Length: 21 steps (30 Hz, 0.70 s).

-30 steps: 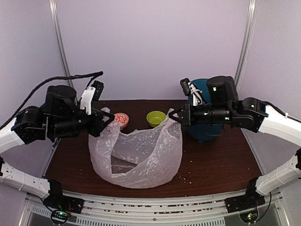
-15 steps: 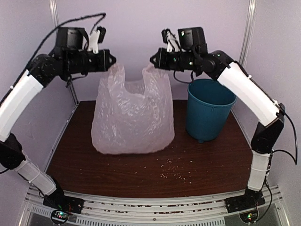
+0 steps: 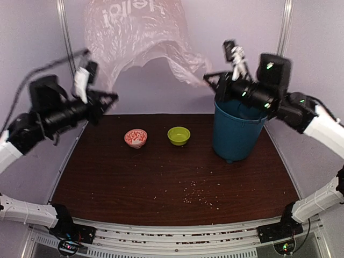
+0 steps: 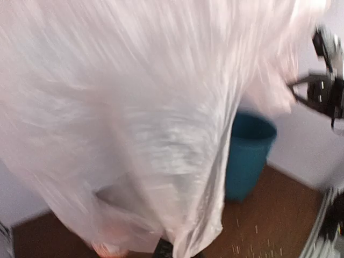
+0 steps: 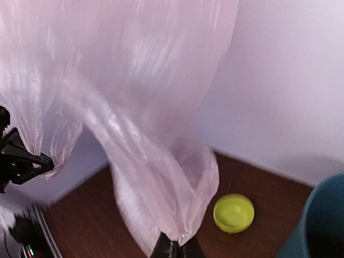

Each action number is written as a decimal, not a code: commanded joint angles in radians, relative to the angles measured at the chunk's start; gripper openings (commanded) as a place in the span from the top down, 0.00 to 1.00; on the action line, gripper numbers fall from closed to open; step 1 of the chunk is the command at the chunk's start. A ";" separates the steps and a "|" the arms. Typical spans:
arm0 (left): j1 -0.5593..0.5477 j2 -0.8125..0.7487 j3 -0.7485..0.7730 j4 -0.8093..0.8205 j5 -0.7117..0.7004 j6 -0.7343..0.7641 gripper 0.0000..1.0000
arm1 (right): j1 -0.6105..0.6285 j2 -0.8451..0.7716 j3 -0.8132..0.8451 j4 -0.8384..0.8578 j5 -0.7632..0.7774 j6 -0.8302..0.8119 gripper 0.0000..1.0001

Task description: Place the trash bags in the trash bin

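The pale-pink trash bag [image 3: 137, 32] billows high in the air above the table, upside down, lettering showing. My left gripper [image 3: 110, 98] is shut on one handle and my right gripper [image 3: 209, 79] is shut on the other. The bag fills the left wrist view [image 4: 134, 107] and hangs blurred in the right wrist view [image 5: 134, 107], pinched at my right gripper [image 5: 177, 248]. The teal-blue trash bin [image 3: 238, 130] stands upright at the back right, just under my right arm. It also shows in the left wrist view [image 4: 250, 156] and the right wrist view [image 5: 322, 226].
A small red-patterned bowl [image 3: 135, 137] and a lime-green bowl [image 3: 178, 135] sit at the back middle of the brown table [image 3: 161, 183]; the green bowl also shows in the right wrist view [image 5: 234, 213]. Crumbs [image 3: 199, 196] lie scattered on the table.
Both arms swung down from high while the bag flew up above them, inverted. The two bowls, hidden behind the bag half a second ago, show again.
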 commanded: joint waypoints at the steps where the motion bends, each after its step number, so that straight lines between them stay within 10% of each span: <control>1: -0.219 -0.019 -0.386 -0.104 0.058 -0.229 1.00 | 0.047 0.054 -0.321 -0.199 -0.153 0.010 1.00; 4: -0.383 -0.117 -0.397 -0.126 -0.057 -0.360 1.00 | 0.149 -0.085 -0.417 -0.218 -0.211 0.077 1.00; 17: -0.388 -0.163 -0.220 -0.251 -0.275 -0.403 1.00 | 0.161 -0.085 -0.181 -0.341 -0.208 0.116 1.00; 21: -0.388 -0.147 -0.201 -0.267 -0.354 -0.445 1.00 | 0.148 -0.043 -0.128 -0.355 -0.233 0.153 0.50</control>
